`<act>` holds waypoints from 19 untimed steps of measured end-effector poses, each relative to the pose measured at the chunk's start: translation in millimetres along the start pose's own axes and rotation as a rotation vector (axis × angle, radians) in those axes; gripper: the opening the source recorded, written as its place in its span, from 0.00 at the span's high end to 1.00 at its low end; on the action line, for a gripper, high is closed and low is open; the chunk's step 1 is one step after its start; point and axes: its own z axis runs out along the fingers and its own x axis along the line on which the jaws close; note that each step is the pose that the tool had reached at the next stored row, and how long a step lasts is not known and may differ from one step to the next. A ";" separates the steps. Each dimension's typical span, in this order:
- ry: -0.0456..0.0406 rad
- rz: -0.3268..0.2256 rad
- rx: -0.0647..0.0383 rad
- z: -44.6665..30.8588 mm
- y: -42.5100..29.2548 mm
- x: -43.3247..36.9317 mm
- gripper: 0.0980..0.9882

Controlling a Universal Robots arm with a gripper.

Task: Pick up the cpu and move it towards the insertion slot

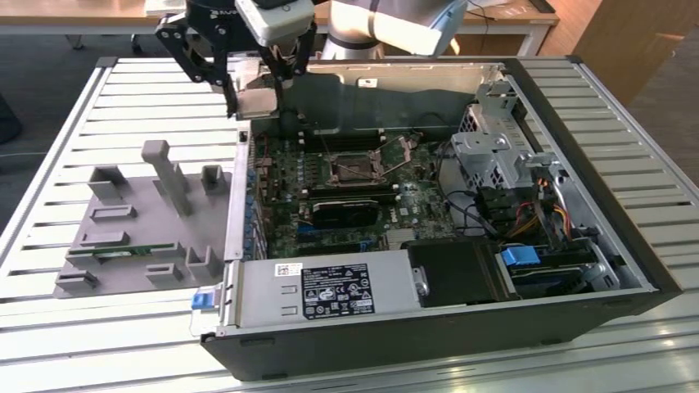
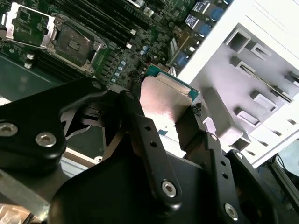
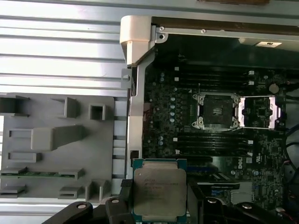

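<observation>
On the exterior view's left, the grey tray (image 1: 131, 237) lies flat on the slatted tabletop (image 1: 65, 123). A narrow green circuit strip (image 1: 123, 251) sits in one of its slots, while the other upright holders look bare. The tray's far corner is partly cut off in the first wrist view, where its walls (image 3: 56, 140) run out of the picture.

Above the far edge of the open computer case (image 1: 437, 327), the end effector (image 1: 259, 100) hangs from the arm, its black linkages hiding much of what sits behind it. It is clenched on the cpu (image 1: 258, 101), whose pale metal top shows between the fingers (image 2: 140, 126) in the second wrist view (image 2: 163, 105). In the first wrist view the cpu (image 3: 160, 191) faces the camera, green rim visible at one edge, its lower part cut off by the picture border. It is held in the air over the case wall beside the tray, well apart from the socket.

Inside the case lies the green motherboard (image 1: 290, 196). The insertion slot (image 1: 352, 168) sits near its middle, metal frame swung open, dark centre exposed; both wrist views show it too (image 3: 216, 111) (image 2: 72, 44). Further toward the exterior view's right, a drive cage (image 1: 492, 155) and tangled cables (image 1: 525, 213) crowd the case, and a labelled power supply (image 1: 327, 291) covers its near corner.
</observation>
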 end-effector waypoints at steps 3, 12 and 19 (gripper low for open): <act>0.0006 0.000 0.000 0.4 -0.2 -10.1 0.50; 0.0026 0.000 0.000 1.7 -0.9 -42.0 0.50; 0.0051 0.000 0.000 2.8 -1.5 -70.8 0.50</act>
